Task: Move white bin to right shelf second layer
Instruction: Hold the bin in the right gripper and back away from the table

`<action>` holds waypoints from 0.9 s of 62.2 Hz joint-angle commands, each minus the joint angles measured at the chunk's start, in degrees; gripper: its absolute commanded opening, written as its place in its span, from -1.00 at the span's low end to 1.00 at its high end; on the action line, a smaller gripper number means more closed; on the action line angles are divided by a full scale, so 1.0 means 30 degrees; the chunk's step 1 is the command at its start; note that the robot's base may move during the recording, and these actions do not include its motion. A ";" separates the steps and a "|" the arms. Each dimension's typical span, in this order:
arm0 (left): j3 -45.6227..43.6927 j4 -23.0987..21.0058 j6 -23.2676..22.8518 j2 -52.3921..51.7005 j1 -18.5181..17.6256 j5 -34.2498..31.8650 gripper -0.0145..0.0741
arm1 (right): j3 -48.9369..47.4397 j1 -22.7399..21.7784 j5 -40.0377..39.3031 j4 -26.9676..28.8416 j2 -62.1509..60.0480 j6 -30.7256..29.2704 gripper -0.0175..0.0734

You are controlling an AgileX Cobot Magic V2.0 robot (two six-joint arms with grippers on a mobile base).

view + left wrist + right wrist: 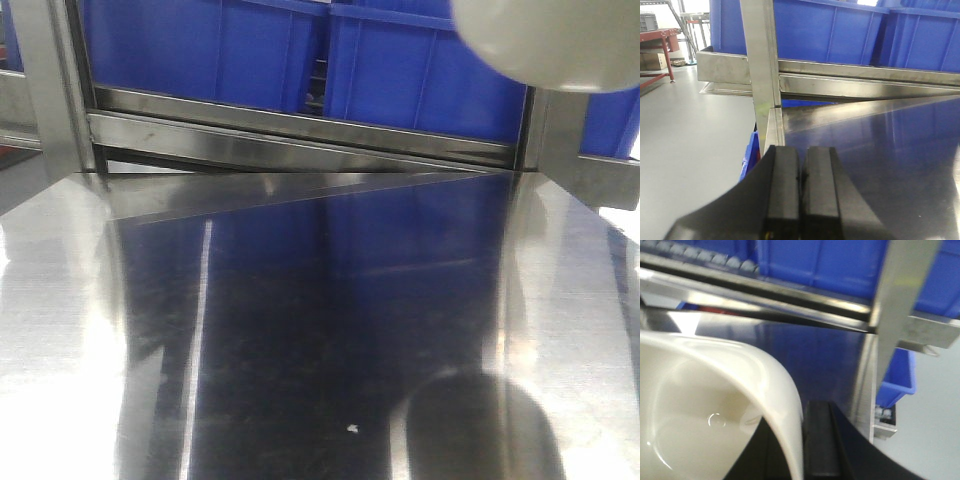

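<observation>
Holding status: right gripper [794, 430] is clamped on the white bin [715, 410]. The thin rim and side wall run down between its two black fingers [819, 440], one outside the wall and the other on the inner side, partly hidden by the rim. The grip sits on the bin's right-hand edge, so the tub's glossy interior fills the lower left of the right wrist view.

In the front view the bin shows only as a rounded cream base in the top right corner. It is off the steel table [60, 330], with a dark blurred shadow on the table surface near the lower right. The bin overlaps the blue crates [400, 70] and the rack's right upright post [555, 140].

Roller shelf level [705, 257]: small white rollers and a steel front bar run across the top of the right wrist view, above and beyond the bin rim. Blue crates sit on that level. The bin is not on the rollers; whether it touches the bar can't be told.

Left gripper [800, 192]: pads pressed together, nothing between them. It sits over the table's left edge, next to the rack's left post [762, 75], well apart from the bin.
</observation>
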 commanded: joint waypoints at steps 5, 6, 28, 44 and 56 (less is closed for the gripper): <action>0.0702 -0.0105 -0.0067 -0.0268 -0.0020 -0.1626 -0.48 | 0.2503 -0.1172 -0.3270 -0.0183 -0.3298 -0.0018 -0.49; 0.0702 -0.0105 -0.0067 -0.0268 -0.0020 -0.1626 -0.48 | 0.2620 -0.1242 -0.3303 -0.0183 -0.3548 -0.0018 -0.49; 0.0702 -0.0105 -0.0067 -0.0268 -0.0020 -0.1626 -0.48 | 0.5113 -0.1718 -0.3777 -0.0183 -0.6029 -0.0018 -0.49; 0.0702 -0.0105 -0.0067 -0.0268 -0.0020 -0.1626 -0.48 | 0.5113 -0.1718 -0.4157 -0.0183 -0.6029 -0.0018 -0.49; 0.0702 -0.0105 -0.0067 -0.0268 -0.0020 -0.1626 -0.48 | 0.5113 -0.1718 -0.4130 -0.0183 -0.6029 -0.0018 -0.49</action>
